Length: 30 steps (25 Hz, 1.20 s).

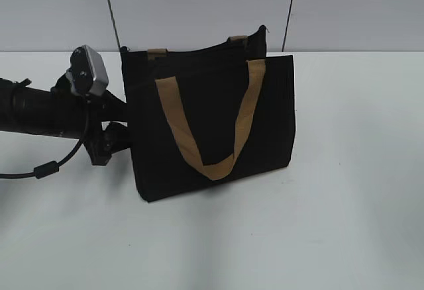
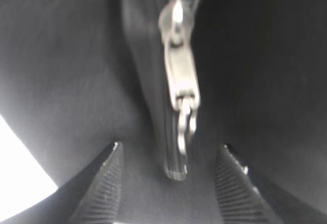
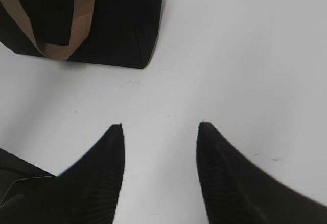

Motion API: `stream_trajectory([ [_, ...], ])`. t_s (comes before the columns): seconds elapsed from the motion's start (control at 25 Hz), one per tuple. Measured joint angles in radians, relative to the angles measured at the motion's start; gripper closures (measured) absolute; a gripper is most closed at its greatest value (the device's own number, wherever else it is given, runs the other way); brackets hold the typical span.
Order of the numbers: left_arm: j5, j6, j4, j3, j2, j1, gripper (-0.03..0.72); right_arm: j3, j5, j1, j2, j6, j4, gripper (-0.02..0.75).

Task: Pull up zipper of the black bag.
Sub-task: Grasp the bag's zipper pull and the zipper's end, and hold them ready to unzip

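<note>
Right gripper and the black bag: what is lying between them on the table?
Nothing. In the right wrist view, only bare white table shows between the open right gripper and the black bag; the stretch is bare.

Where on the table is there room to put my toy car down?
The white table is bare right of the black bag and in front of it. The left is crowded: the left claw is against the bag's end by the zipper. The right claw hangs over bare table.
</note>
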Motion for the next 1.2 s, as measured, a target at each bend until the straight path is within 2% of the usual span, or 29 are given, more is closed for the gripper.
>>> stream_trajectory([
  [0.2, -0.009, -0.023, 0.0, -0.02, 0.025, -0.012, 0.262, 0.0, 0.0, 0.0, 0.0, 0.0, 0.0, 0.372],
  [0.32, -0.016, -0.03, 0.0, -0.021, 0.03, -0.013, 0.302, -0.001, 0.0, 0.0, 0.0, 0.0, 0.0, 0.372],
  [0.4, -0.019, -0.031, 0.0, -0.021, 0.03, -0.013, 0.367, -0.001, 0.0, 0.0, 0.0, 0.0, 0.0, 0.372],
  [0.56, -0.021, -0.04, -0.001, -0.021, 0.029, -0.013, 0.601, -0.001, -0.003, 0.0, 0.0, -0.027, 0.0, 0.372],
  [0.72, -0.031, -0.087, 0.001, -0.021, -0.003, -0.013, 0.611, -0.04, -0.003, 0.0, 0.029, -0.046, 0.0, 0.372],
  [1.04, -0.11, -0.186, 0.001, -0.021, -0.173, -0.013, 0.611, -0.286, 0.005, 0.0, 0.15, -0.055, 0.028, 0.372],
  [1.2, -0.145, -0.334, 0.126, -0.021, -0.258, -0.013, 0.611, -0.392, 0.016, 0.052, 0.244, -0.067, 0.062, 0.372],
])
